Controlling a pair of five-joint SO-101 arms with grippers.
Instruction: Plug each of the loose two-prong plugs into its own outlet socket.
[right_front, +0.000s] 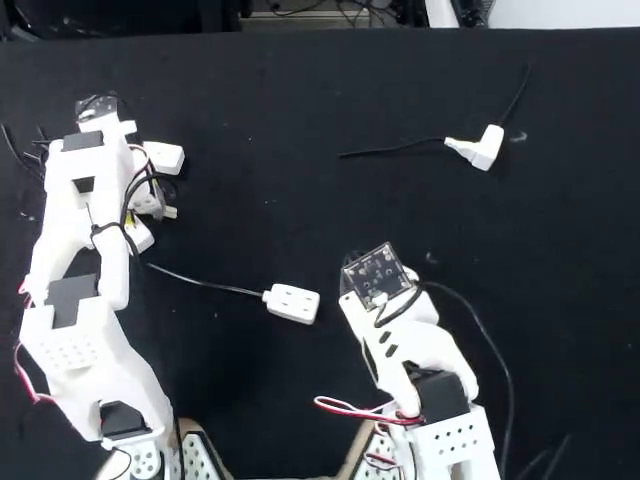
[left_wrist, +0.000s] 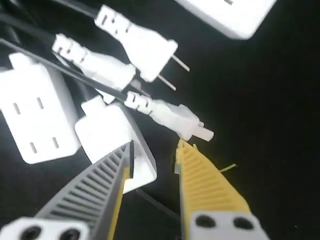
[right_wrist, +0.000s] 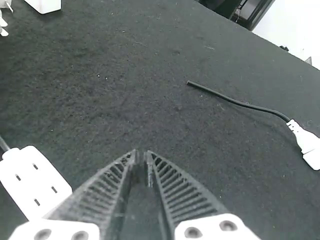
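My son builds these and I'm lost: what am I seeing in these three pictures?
A left arm and a right arm, small white robots, sit at a black table. One picture looks down from above; the other two come from a camera on each arm's wrist. The left claw is open, holding nothing, over a cluster of white plugs and outlet blocks. The right claw is shut and empty, beside a lone outlet block. A stray plug lies apart, far across the table.
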